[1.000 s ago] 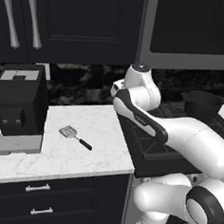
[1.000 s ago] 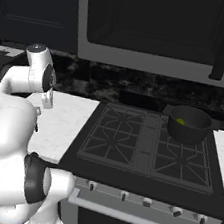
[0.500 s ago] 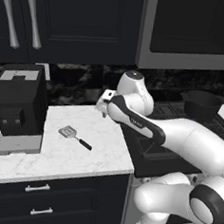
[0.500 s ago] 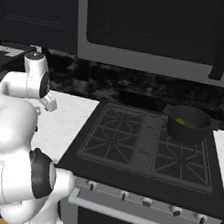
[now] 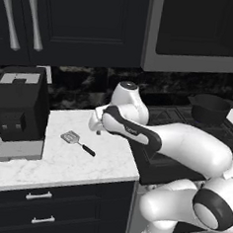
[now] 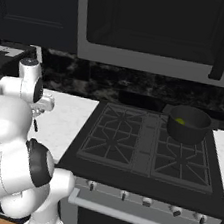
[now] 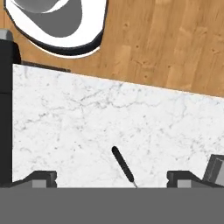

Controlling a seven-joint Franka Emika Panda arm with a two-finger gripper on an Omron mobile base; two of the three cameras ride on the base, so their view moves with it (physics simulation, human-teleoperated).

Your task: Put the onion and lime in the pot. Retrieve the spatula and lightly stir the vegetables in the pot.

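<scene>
The spatula (image 5: 78, 142) lies flat on the white marble counter (image 5: 60, 168), with its slotted silver head to the left and its black handle pointing right and forward. My gripper (image 5: 98, 131) hangs open just above the counter, over the handle, touching nothing. In the hand view the black handle (image 7: 122, 164) lies between my spread fingertips (image 7: 42, 178), and the gripper (image 7: 111, 179) holds nothing. The dark pot (image 6: 188, 124) stands on the stove's back right burner with the lime (image 6: 181, 121) inside. The pot (image 5: 209, 108) also shows far right. The onion is out of view.
A boxy black coffee machine (image 5: 20, 103) on a grey base stands at the counter's left. The black stove (image 6: 139, 148) adjoins the counter on the right. Dark cabinets and a microwave (image 6: 156, 24) hang overhead. The counter's front edge drops to a wooden floor (image 7: 166, 39).
The arm has swung left from the stove side out over the counter, and the hand has come down near the spatula's handle. The jaws stay open. The spatula and pot have not moved.
</scene>
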